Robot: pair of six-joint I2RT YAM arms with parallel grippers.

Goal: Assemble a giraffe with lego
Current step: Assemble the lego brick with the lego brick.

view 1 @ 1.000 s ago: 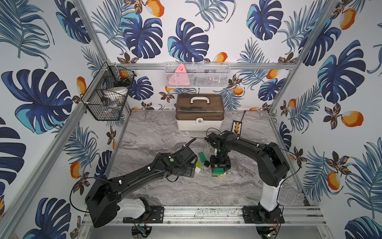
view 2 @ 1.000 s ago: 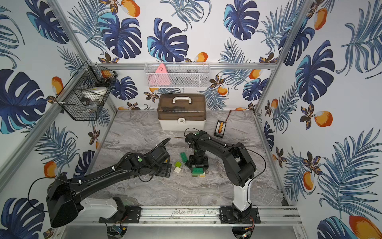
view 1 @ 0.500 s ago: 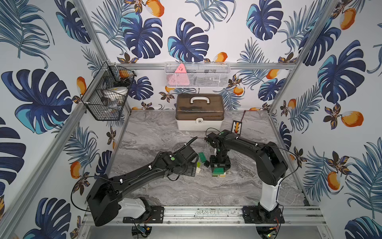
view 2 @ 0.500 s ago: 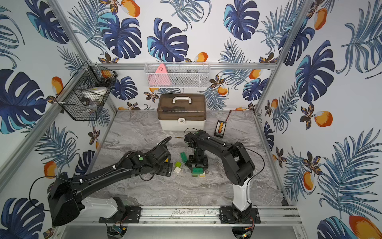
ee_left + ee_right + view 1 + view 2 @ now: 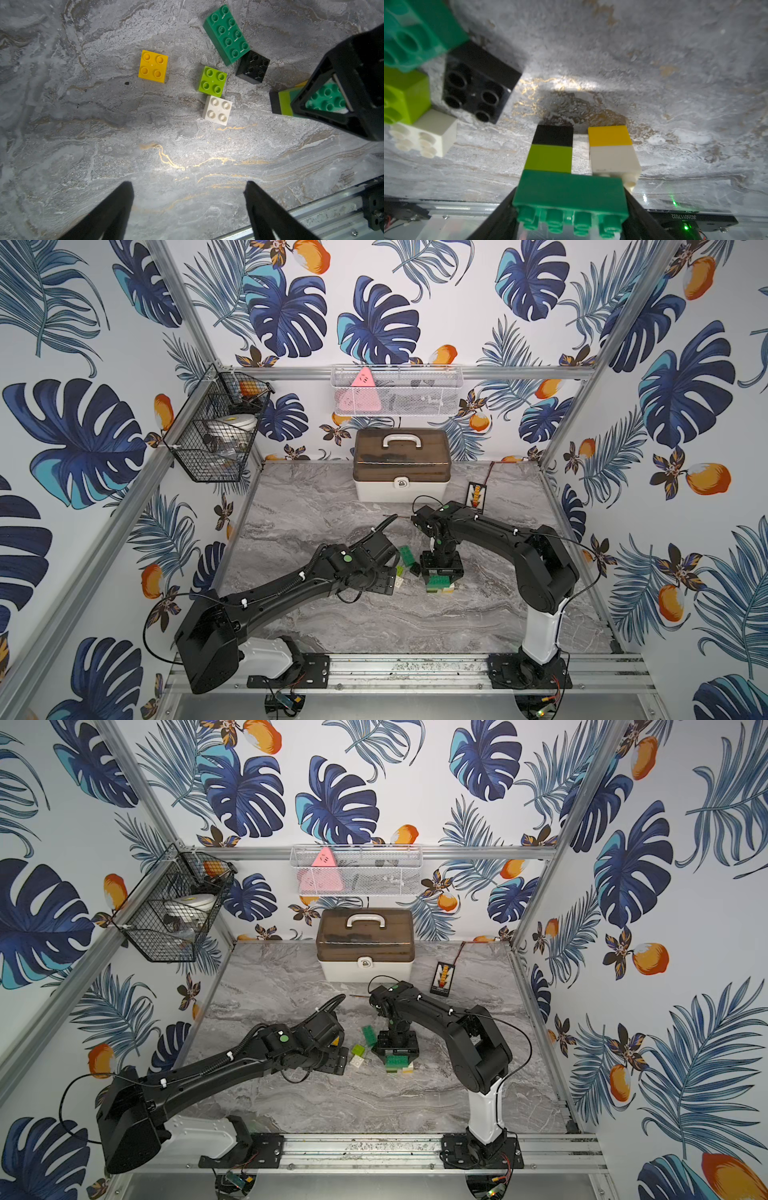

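Observation:
The giraffe [image 5: 566, 187] is a partial build: a long dark green brick across a black-and-lime leg [image 5: 550, 149] and a yellow-and-white leg [image 5: 612, 149]. One stud of the white brick shows beside the green brick's end. My right gripper [image 5: 569, 193] points down with its fingers against both ends of the green brick, also seen in both top views [image 5: 438, 583] [image 5: 397, 1063]. Loose lego lies left of it: a long green brick [image 5: 226, 34] and black [image 5: 253, 67], lime [image 5: 212, 81], white [image 5: 217, 110] and yellow [image 5: 153, 66] squares. My left gripper [image 5: 188, 184] hovers open and empty near them.
A brown-lidded white toolbox [image 5: 401, 466] stands at the back wall, with a small patterned card [image 5: 476, 497] on a wire to its right. Wire baskets hang on the left and back walls. A metal rail [image 5: 415, 668] runs along the front edge.
The left arm has shifted very slightly. The bricks and the right gripper stay where they were.

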